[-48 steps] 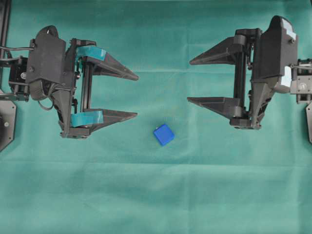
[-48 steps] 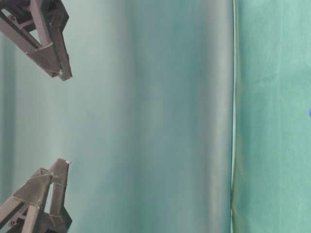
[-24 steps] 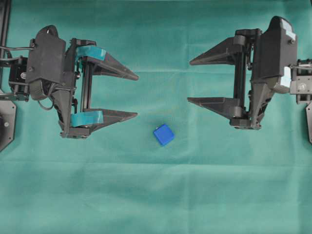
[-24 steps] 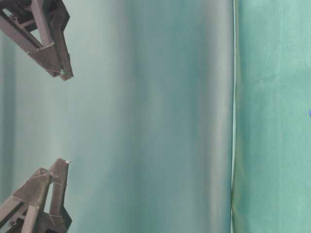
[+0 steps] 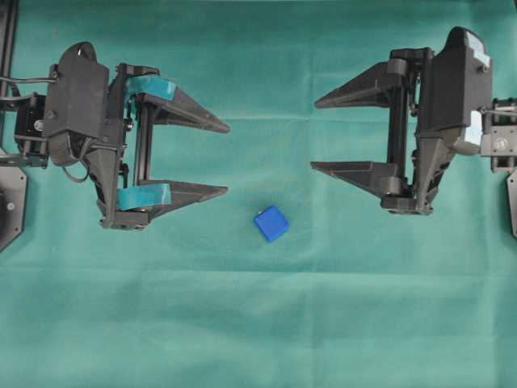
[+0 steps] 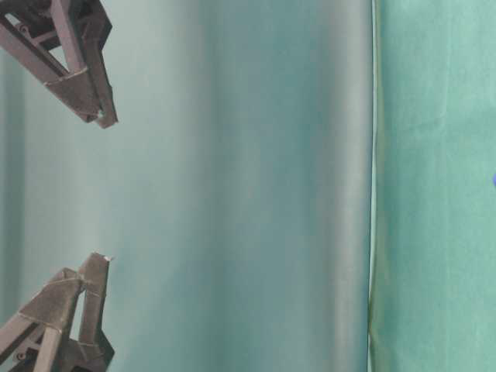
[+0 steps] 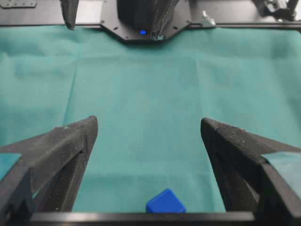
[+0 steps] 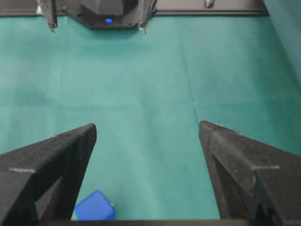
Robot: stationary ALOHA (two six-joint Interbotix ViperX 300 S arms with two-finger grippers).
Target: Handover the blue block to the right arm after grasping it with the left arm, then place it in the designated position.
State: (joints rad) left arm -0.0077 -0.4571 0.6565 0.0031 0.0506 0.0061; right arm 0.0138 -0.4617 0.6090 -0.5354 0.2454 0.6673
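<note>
The left arm (image 5: pixel 77 105) is seen at the left edge of the overhead view, its gripper (image 5: pixel 227 159) pointed toward the middle of the frame. Its two teal-taped fingers (image 5: pixel 174 105) are spread wide, and nothing is held between them. The right arm (image 5: pixel 456 89) is seen at the right edge, its gripper (image 5: pixel 313 134) pointed left toward the other. Its plain black fingers (image 5: pixel 355 87) are likewise spread wide and empty. The two grippers are kept well apart, tips facing each other across the upper middle of the frame.

Creased green cloth (image 5: pixel 266 323) across the whole table, even soft light overhead.
</note>
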